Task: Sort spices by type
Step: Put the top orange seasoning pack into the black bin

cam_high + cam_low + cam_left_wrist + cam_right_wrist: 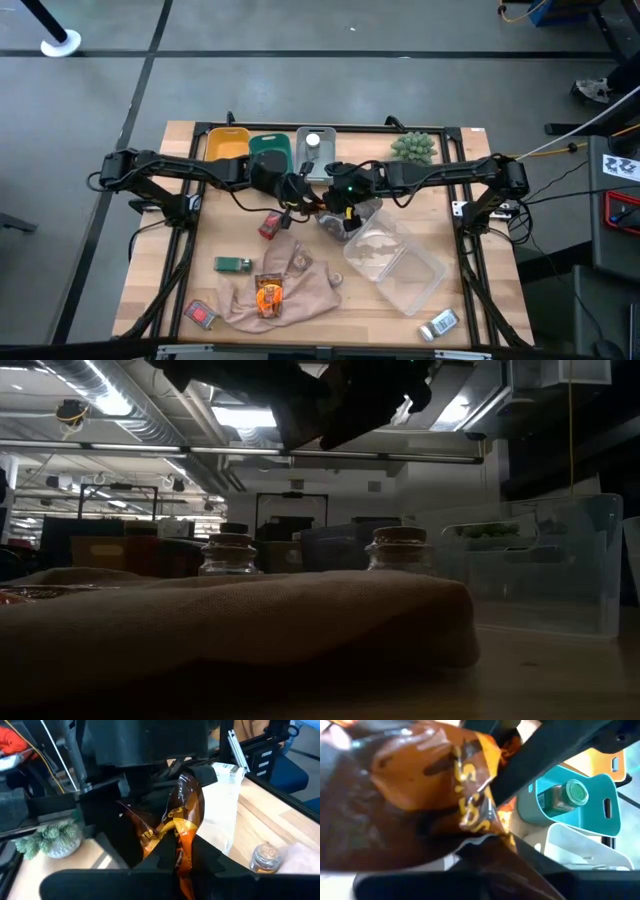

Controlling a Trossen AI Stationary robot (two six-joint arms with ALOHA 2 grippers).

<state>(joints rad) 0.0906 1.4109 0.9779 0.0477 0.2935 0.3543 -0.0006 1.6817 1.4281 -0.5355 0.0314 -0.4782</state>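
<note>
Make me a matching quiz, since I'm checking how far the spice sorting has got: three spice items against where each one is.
Things:
1. green-capped jar
2. crumpled sachet
3. flat sachet

Places:
A. on the beige cloth
B. in the teal bin
C. in the left gripper, above the table

Pairs: 1-B, 2-C, 3-A

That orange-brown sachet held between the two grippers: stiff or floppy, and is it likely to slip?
Probably floppy: the orange-brown sachet looks creased and bent where the left gripper pinches it. Its glossy film suggests it may slide, though the right gripper is also shut on it. It likely weighs little.
</note>
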